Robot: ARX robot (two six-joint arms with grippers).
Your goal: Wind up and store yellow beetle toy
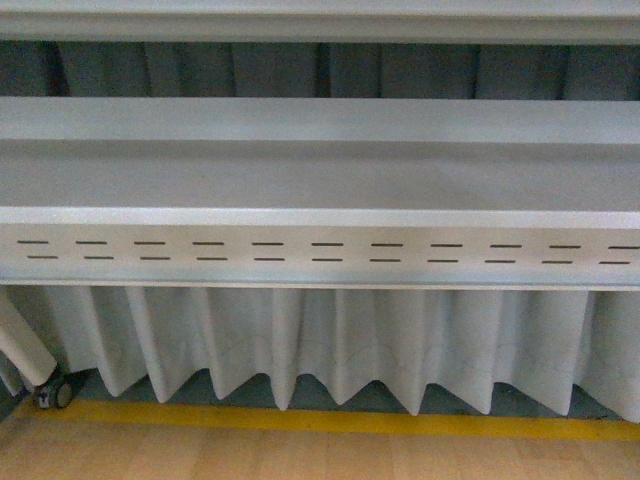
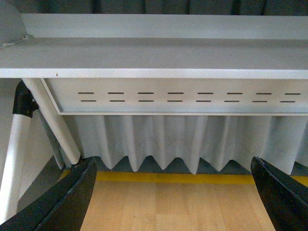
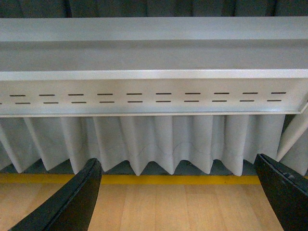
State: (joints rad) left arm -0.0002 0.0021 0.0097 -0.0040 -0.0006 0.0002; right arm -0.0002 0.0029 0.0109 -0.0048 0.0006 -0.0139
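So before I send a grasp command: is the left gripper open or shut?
Open. In the left wrist view the left gripper has its two dark fingers far apart, with bare wooden floor between them and nothing held.

The left tool [image 2: 175,202] hangs with its dark fingers [image 2: 67,202] spread wide, gripping nothing. The right tool [image 3: 178,202] matches it, gaping and bare.
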